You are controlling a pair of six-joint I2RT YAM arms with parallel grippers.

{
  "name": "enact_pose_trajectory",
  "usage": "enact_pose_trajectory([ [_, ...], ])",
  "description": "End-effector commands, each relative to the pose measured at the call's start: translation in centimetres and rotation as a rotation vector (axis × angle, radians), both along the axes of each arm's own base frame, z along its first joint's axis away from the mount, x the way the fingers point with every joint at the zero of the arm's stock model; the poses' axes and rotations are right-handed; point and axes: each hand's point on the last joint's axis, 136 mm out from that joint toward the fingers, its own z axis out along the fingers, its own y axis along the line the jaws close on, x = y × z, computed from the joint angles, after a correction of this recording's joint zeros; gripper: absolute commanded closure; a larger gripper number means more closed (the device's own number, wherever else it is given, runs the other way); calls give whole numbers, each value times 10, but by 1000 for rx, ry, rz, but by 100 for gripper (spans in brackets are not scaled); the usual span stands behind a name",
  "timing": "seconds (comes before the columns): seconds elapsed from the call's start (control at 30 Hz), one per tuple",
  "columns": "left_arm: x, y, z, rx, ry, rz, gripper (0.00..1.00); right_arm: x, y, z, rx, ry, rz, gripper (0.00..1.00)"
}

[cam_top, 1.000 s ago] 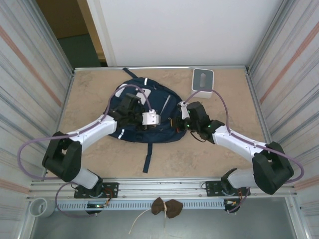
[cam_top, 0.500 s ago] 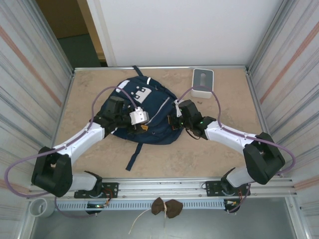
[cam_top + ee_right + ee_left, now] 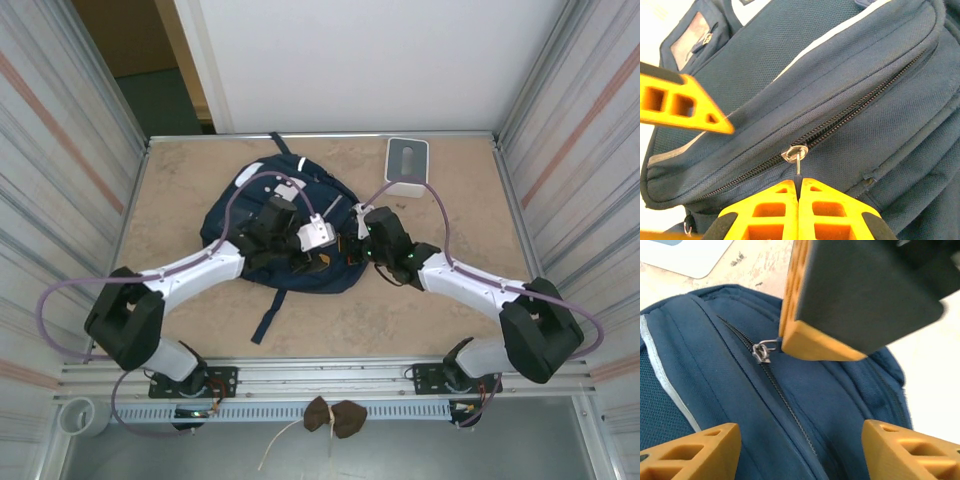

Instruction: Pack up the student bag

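Pinching the zipper pull [image 3: 796,152] on the student bag [image 3: 855,65] lets your right fingers [image 3: 765,210] draw it along, left fingers [image 3: 695,455] spread wide just beside that pull.

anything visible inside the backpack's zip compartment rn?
No. The zipper of the student bag is closed on one side of the slider and only narrowly parted on the other, so contents are covered; only navy fabric shows. The right gripper is shut on the zipper pull; the left gripper open over the bag.
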Motion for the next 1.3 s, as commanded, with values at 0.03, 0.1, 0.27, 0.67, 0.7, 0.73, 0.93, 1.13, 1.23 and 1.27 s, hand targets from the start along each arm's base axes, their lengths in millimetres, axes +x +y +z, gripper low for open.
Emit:
enact_pose_trajectory([
  [0.03, 16, 2, 8, 11, -53, 42, 57, -2, -1, 20, 48, -55, -11, 100],
  [0.1, 17, 12, 13, -15, -56, 37, 75, -2, -7, 14, 9, -64, -19, 100],
  [0.27, -10, 46, 26, -132, -62, -108, 98, 13, -25, -4, -58, -86, -42, 100],
  [0.67, 9, 93, 22, -112, -41, 29, 56, 19, -2, 7, -57, -145, 20, 100],
  [0.7, 8, 88, 25, -108, -59, 24, 51, 17, 1, 10, -46, -148, 24, 100],
  [0.73, 6, 82, 27, -96, -82, 16, 45, 15, 3, 13, -34, -150, 28, 100],
  [0.93, 4, 45, 25, -15, -130, -27, 35, 1, 13, 27, 17, -167, 46, 100],
  [1.13, 17, 28, 8, 51, -125, -58, 41, -8, 14, 40, 49, -184, 52, 100],
  [1.23, 20, 32, 4, 74, -110, -66, 56, -11, 12, 40, 47, -184, 52, 100],
  [1.27, 20, 34, 5, 65, -104, -70, 63, -11, 11, 39, 43, -184, 49, 100],
])
